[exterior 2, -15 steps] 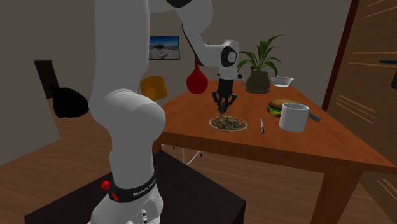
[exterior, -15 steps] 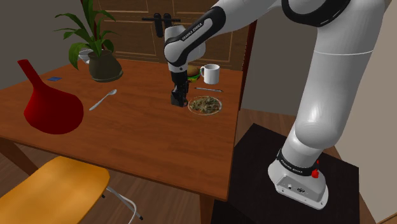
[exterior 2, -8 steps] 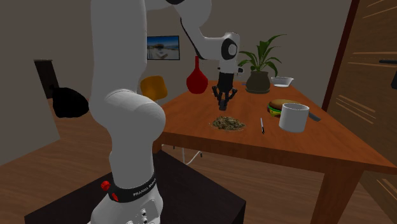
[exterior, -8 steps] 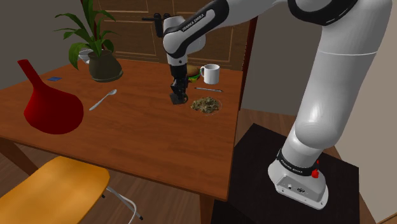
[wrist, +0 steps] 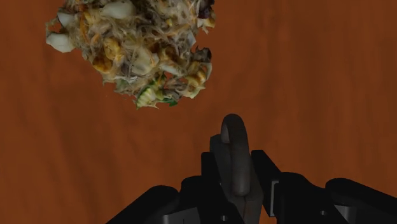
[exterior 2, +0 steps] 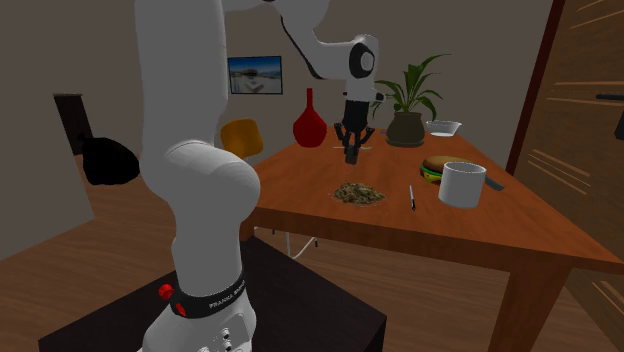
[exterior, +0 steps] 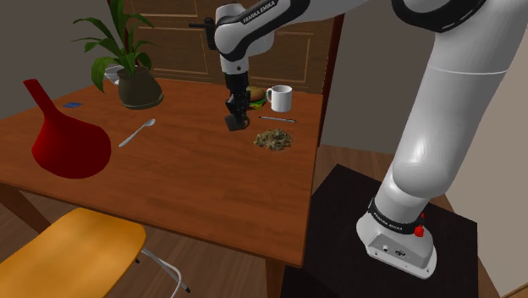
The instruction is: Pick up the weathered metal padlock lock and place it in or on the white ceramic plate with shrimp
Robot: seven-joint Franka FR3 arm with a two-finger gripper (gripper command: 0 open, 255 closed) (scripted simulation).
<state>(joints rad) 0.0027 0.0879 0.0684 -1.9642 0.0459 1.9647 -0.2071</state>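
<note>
step: carry to plate | tool [wrist: 238,198] clamped on padlock [wrist: 234,149], body pinched between its fingers, shackle pointing ahead, apparently held off the surface [exterior: 178,173] for transfer | shoulder view: tool upper centre, plate [exterior: 289,141] just lower right, apart | next, likely: shift over plate, lower, release

The words FRANKA EMIKA stand in white on a dark band of the arm [exterior: 261,11].
</note>
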